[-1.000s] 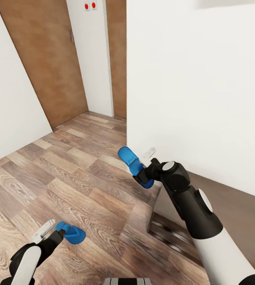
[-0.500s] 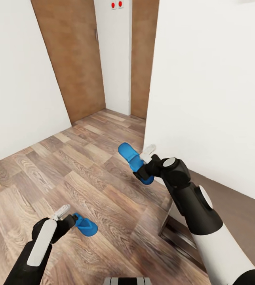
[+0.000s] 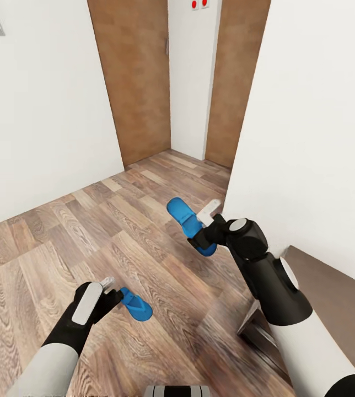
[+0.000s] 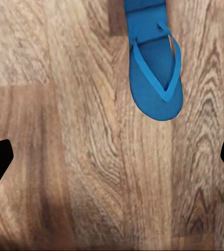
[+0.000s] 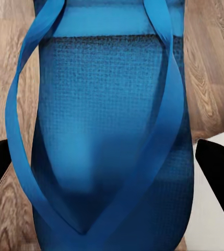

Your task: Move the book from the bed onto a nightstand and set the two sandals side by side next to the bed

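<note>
Only the right arm is carrying a flip-flop right now. The right gripper (image 3: 206, 231) is clamped on one blue sandal (image 3: 188, 223), held up off the wood floor (image 3: 62, 231) with the heel end sticking out past the fingers — in the right wrist view that sandal (image 5: 109, 141) is close up, straps up, with the floor and a bit of white wall behind it. The left gripper (image 3: 116, 292) is open and empty, the second sandal (image 3: 136, 306) lying on the floor beyond the fingertips; the left wrist view shows it (image 4: 154, 68) strap side up on the planks. Ahead of both claws there's a brown door (image 3: 136, 77) and white walls.
</note>
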`<state>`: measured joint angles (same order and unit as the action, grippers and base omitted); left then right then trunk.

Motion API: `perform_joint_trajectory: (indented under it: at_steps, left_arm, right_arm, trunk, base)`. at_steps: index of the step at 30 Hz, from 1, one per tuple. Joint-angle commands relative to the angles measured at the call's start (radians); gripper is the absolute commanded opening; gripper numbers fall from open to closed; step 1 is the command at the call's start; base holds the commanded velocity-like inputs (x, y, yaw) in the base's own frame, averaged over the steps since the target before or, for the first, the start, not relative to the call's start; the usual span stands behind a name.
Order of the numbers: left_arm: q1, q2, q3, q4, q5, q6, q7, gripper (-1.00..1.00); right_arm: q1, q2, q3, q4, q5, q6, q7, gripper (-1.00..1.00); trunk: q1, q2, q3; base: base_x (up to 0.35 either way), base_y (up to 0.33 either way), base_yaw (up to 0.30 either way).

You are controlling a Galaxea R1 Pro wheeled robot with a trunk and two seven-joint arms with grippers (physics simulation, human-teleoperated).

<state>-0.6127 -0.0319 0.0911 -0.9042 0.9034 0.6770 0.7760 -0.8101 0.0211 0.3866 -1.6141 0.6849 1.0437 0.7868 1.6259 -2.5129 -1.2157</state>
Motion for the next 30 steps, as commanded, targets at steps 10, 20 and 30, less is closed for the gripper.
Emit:
perform_joint_trajectory:
  at_steps: [10, 20, 30]
  left_arm:
    - [-0.001, -0.028, -0.109, 0.032, 0.018, -0.041, 0.005, 1.00]
    - [-0.008, -0.036, -0.116, 0.088, 0.010, -0.064, 0.008, 1.00]
    - [-0.143, -0.117, -0.211, 0.288, 0.018, -0.100, -0.035, 1.00]
  right_arm:
    - [0.000, 0.000, 0.006, -0.001, 0.010, 0.004, 0.008, -1.00]
    - [0.000, -0.004, -0.005, -0.001, 0.010, 0.004, 0.007, -1.00]
    - [-0.003, -0.013, -0.015, -0.001, 0.010, 0.004, 0.008, -1.00]
  trunk:
    - [0.000, 0.000, -0.006]
    - [0.000, 0.000, -0.010]
    - [0.000, 0.000, -0.013]
  base:
    - [0.211, 0.089, 0.279]
    - [0.200, 0.244, 0.279]
    - [0.020, 0.027, 0.278]
